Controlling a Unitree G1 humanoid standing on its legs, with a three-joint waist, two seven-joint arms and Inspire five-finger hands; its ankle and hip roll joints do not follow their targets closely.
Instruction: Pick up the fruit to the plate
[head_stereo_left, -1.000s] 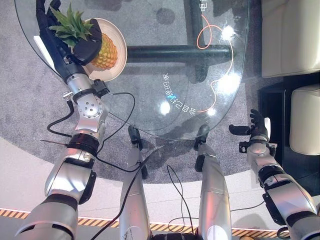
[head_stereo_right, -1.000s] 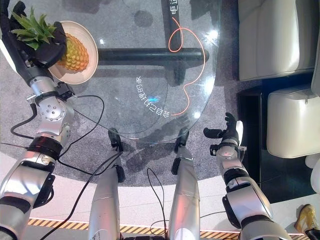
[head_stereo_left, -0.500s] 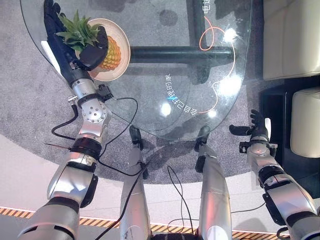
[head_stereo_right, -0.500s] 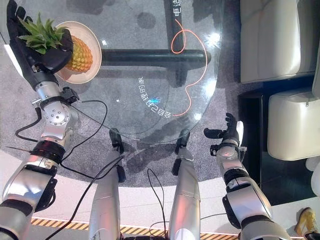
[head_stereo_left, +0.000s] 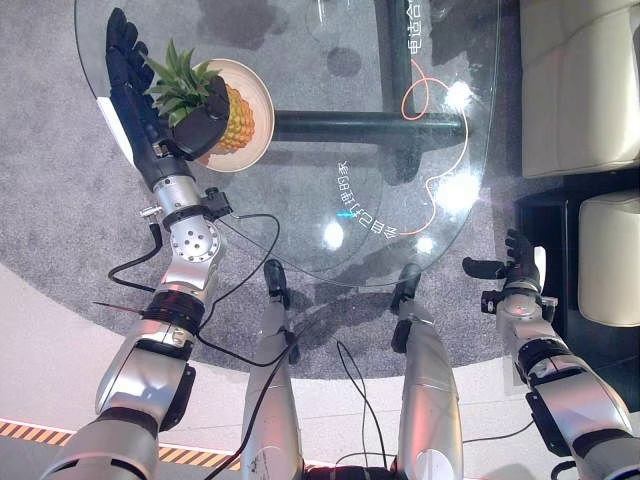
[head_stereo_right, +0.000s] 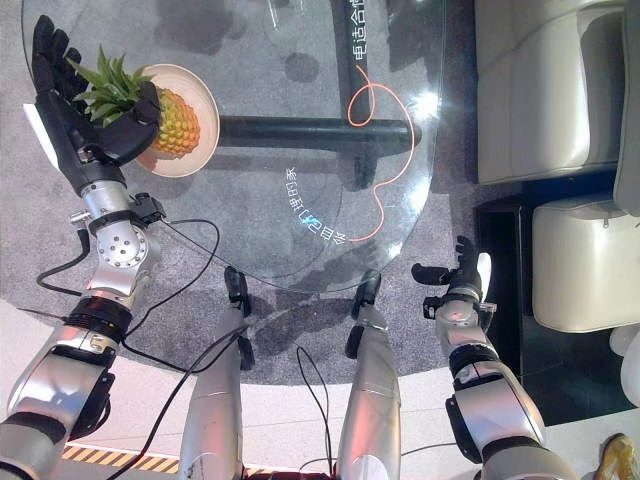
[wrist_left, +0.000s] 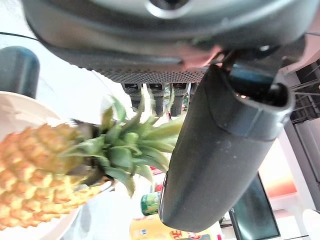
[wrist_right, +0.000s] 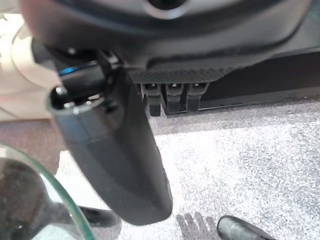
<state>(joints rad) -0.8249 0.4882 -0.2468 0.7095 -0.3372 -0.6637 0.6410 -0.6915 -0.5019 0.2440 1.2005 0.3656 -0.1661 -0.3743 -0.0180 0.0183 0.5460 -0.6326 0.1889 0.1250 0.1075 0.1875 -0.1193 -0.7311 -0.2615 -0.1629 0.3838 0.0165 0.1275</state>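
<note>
One pineapple lies on one plate on the glass table; the left hand, fingers apparently straight, flanks its leaves. The right hand hangs relaxed.

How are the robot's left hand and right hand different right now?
The left hand is over the glass table, beside the pineapple's leaves; the right hand hangs off the table's edge, above the grey carpet. The left hand has the pineapple's leaves between thumb and fingers; the right hand has nothing near it. Both are dark, with straight fingers, holding nothing.
</note>
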